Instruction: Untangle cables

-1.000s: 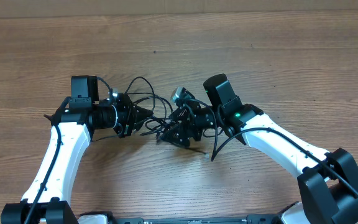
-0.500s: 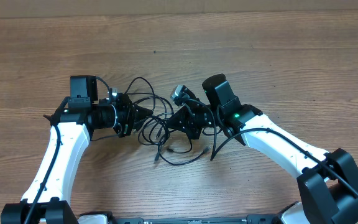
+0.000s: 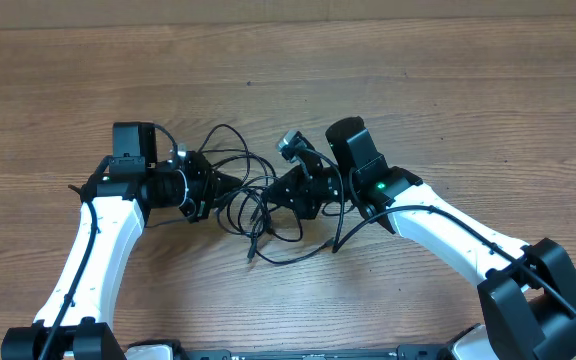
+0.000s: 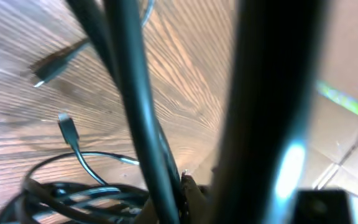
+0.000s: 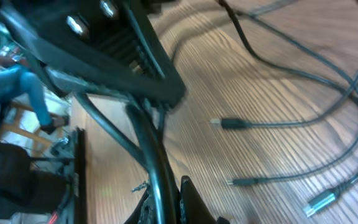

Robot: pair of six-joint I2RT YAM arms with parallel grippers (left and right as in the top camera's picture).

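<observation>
from overhead i see the cables (image 3: 253,215) held up as a loose tangle above the desk (image 3: 418,90), right between my two arms. the left tool (image 3: 226,181) points in from the left, its fingers pressed together to a narrow tip on the strands at that edge of the tangle. the right tool (image 3: 273,194) comes in from the other side, likewise closed to a point and pinching the cables. the two tips are near each other with the knot between them. one loop arcs over the desk beyond the left tool, and a long strand curves back toward me, one end hanging free above the wood.

on the left wrist view a strand runs blurred close across the lens; behind it a small plug (image 4: 67,129) hangs over the desk above a heap of coiled strands (image 4: 73,193). on the right wrist view i see one ribbed finger (image 5: 135,68) with a strand leaving under its tip, and three plug ends (image 5: 232,124) hanging apart above the wood.
</observation>
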